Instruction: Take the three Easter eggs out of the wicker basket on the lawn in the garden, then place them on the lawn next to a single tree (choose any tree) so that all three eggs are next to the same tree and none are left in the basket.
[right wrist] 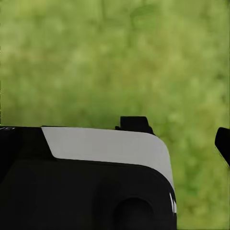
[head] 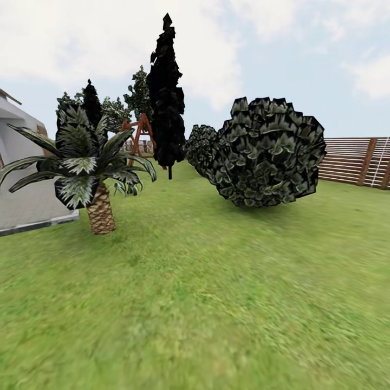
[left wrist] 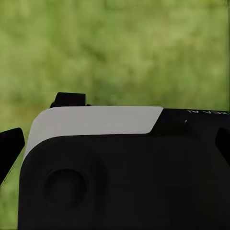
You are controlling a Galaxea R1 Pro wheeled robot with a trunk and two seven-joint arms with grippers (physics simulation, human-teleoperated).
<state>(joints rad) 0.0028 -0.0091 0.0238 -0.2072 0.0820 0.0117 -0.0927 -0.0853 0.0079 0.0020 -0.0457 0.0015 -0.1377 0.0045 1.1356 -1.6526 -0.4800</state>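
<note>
The Easter eggs and the wicker basket are out of view. The lawn [head: 216,303] spreads wide and green ahead in the head view. Far back, leafy tree crowns [head: 138,95] rise with their trunks hidden. In the left wrist view my left gripper [left wrist: 117,146] hangs over grass, its dark fingertips [left wrist: 9,148] at both picture edges, wide apart and holding nothing. In the right wrist view my right gripper [right wrist: 115,143] is also over grass, with one fingertip [right wrist: 224,143] at the edge, and looks open and empty.
A short palm [head: 100,214] stands at the left by a white house wall [head: 21,200]. A narrow dark cypress [head: 167,97], a big round bush [head: 265,154] and a slatted fence [head: 352,160] stand beyond. My own black-and-white housing [left wrist: 96,120] sits behind both grippers.
</note>
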